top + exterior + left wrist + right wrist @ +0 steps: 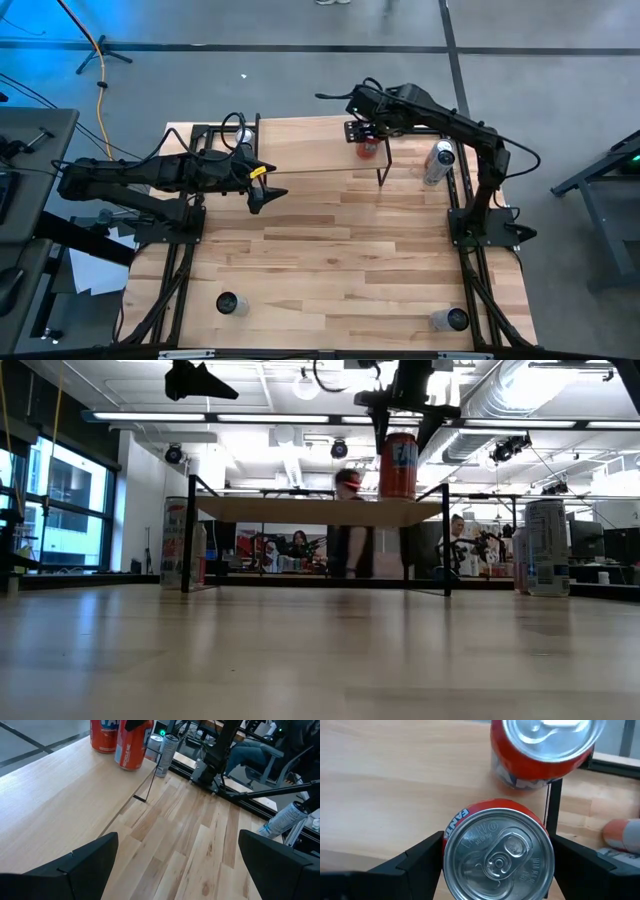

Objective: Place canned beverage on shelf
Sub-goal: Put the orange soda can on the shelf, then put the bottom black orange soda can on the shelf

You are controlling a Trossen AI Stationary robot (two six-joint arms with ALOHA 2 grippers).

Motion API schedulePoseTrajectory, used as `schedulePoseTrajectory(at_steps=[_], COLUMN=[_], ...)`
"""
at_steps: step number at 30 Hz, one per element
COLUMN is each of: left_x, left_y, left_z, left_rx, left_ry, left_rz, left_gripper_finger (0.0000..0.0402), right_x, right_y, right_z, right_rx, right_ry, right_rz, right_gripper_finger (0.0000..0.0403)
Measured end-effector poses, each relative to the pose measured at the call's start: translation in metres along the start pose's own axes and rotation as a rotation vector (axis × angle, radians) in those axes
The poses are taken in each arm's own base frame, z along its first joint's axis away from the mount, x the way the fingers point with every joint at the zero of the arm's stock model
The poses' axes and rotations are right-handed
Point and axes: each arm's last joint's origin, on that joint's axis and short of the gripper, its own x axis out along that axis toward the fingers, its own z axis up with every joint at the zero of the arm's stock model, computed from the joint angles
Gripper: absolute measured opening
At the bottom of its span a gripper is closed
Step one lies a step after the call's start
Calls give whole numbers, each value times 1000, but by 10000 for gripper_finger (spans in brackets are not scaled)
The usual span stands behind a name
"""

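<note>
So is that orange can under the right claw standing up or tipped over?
Upright. The orange can stands on its base on the shelf, and its lid faces straight up between the right gripper fingers.
</note>
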Motion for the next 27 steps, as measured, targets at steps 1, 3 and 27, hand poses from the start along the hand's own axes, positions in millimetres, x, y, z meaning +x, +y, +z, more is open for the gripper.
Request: schedulePoseTrajectory(at_steps=[1, 3, 27], left_x=[0, 0, 0], left_y=[0, 0, 0], left_z=[0, 0, 0], left_rx=[0, 0, 0], left_ry=[0, 0, 0], left_rz=[0, 0, 0], left_gripper_finger=[376, 376, 376], right_x=[2, 3, 5], right_y=[1, 0, -8], right_z=[0, 1, -3], right_rx=[-1, 5, 38], right_ry=[1, 6, 20], right_rz=[-8, -9, -131], right_gripper_finger=[310, 310, 383])
